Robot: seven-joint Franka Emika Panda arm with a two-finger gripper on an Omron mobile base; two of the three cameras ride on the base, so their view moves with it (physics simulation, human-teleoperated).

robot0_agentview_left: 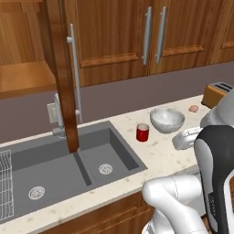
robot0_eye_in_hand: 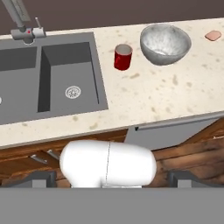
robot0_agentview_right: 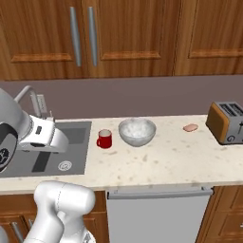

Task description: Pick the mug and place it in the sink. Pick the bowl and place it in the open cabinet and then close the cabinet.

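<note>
Mug first: the small glossy red mug (robot0_eye_in_hand: 123, 56) stands upright on the speckled cream stone table (robot0_eye_in_hand: 175, 92), just beside the wide speckled grey-white bowl (robot0_eye_in_hand: 165, 43) and near the right basin of the dark grey double sink (robot0_eye_in_hand: 52, 74). The gripper (robot0_eye_in_hand: 112, 181) hangs high and well back from all of it, 2 dark fingertips (robot0_eye_in_hand: 37, 179) set wide apart with nothing between them.

The mug and bowl sit close together, so a finger coming down on the bowl side could knock the bowl or tip the mug. The open reddish-brown wooden cabinet door (robot0_agentview_left: 64, 87) with its long metal bar handle (robot0_agentview_left: 74, 73) juts out over the sink; a high carry to the basin may clip its edge. The grey faucet (robot0_eye_in_hand: 24, 26) stands behind the basins, another snag. A small pink item (robot0_eye_in_hand: 213, 35), too small to identify, lies well clear.
</note>
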